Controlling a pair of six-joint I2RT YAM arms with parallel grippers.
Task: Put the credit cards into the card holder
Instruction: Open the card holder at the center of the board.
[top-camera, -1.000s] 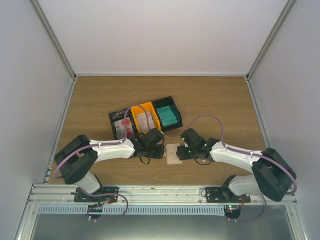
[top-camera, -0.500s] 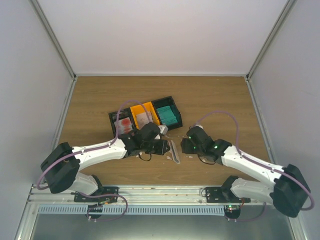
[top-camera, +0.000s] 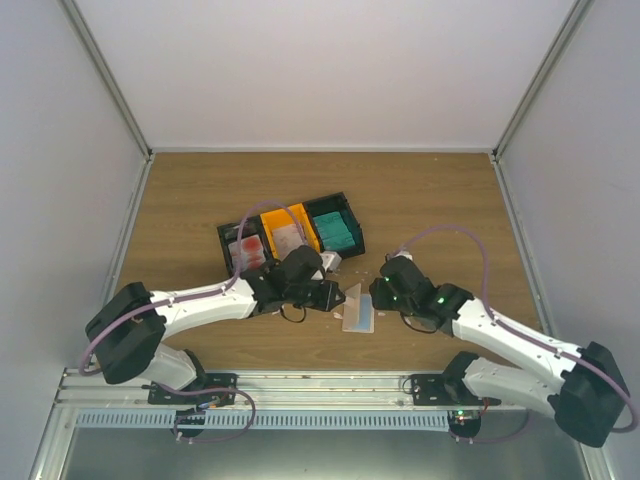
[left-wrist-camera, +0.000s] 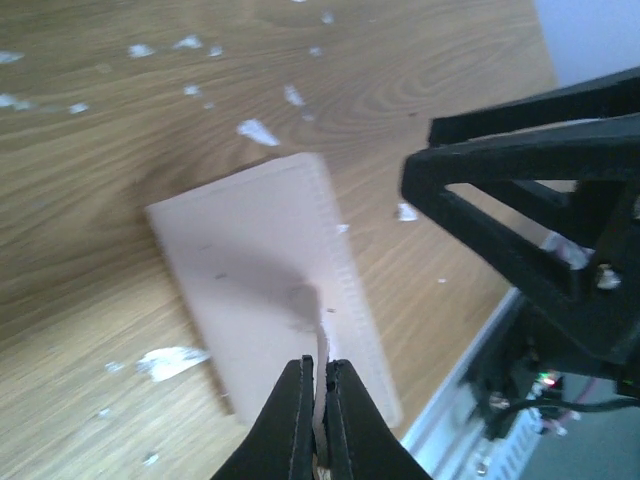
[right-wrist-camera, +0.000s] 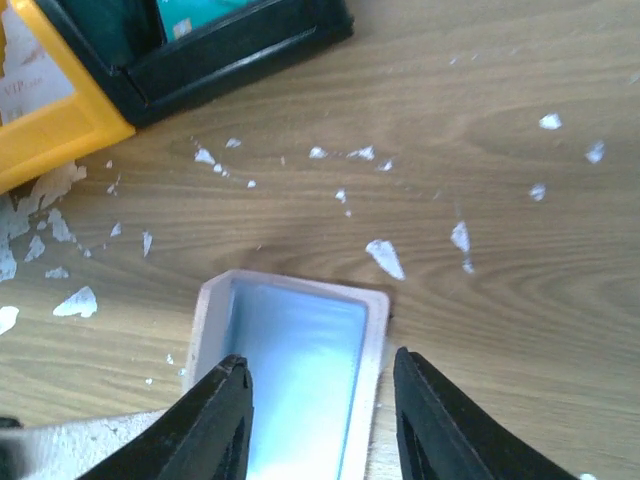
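Note:
The card holder (top-camera: 359, 310) lies open on the table between the arms, beige outside and pale blue inside. My left gripper (top-camera: 338, 297) is shut on the edge of one flap and holds it raised. In the left wrist view the beige flap (left-wrist-camera: 255, 280) fills the middle and my left gripper (left-wrist-camera: 317, 372) pinches its thin edge. My right gripper (top-camera: 379, 296) is open. In the right wrist view its fingers (right-wrist-camera: 222, 410) stand on either side of the blue pocket (right-wrist-camera: 300, 380) without touching it. The credit cards lie in the trays: red-blotched (top-camera: 247, 252), pinkish-grey (top-camera: 291, 237), teal (top-camera: 336, 232).
The joined black and orange trays (top-camera: 262, 217) stand just behind the card holder; their orange wall (right-wrist-camera: 60, 130) and black wall (right-wrist-camera: 240, 55) show in the right wrist view. Small white scraps (right-wrist-camera: 385, 257) litter the wood around the holder. The right arm's gripper (left-wrist-camera: 540, 200) looms beside the flap.
The card holder lay shut and flat a second ago. My left gripper has lifted one flap, so the blue inside now shows. My right gripper has drawn back to the right.

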